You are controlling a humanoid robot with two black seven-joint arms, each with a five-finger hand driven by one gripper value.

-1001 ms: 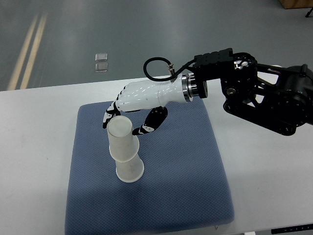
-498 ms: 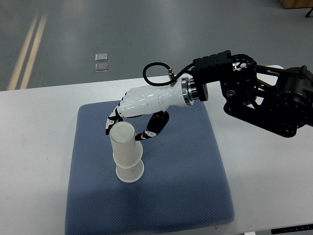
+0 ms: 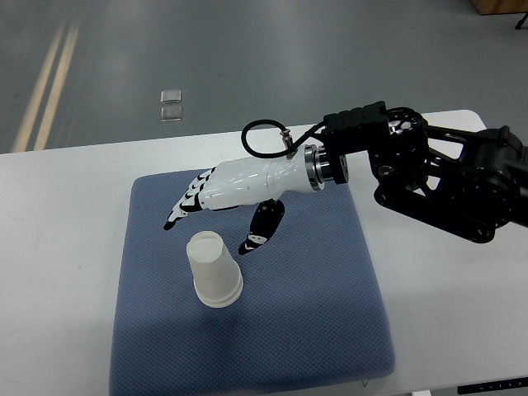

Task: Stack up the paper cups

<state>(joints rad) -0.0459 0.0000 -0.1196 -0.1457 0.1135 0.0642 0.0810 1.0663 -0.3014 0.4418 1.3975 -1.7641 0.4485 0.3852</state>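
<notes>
Two white paper cups stand upside down as one nested stack on the blue pad, left of its middle. My right hand hovers just behind and above the stack, its white palm stretched leftward. The fingers are spread and the thumb hangs apart to the right of the cups. Nothing is held, and the hand is not touching the stack. The black right arm reaches in from the right edge.
The pad lies on a white table whose far edge runs behind the hand. Beyond it is grey floor with two small clear squares and yellow lines.
The upper cup has dropped fully down over the lower one, shortening the stack. My right hand opened, released the cup and stayed roughly in place.
</notes>
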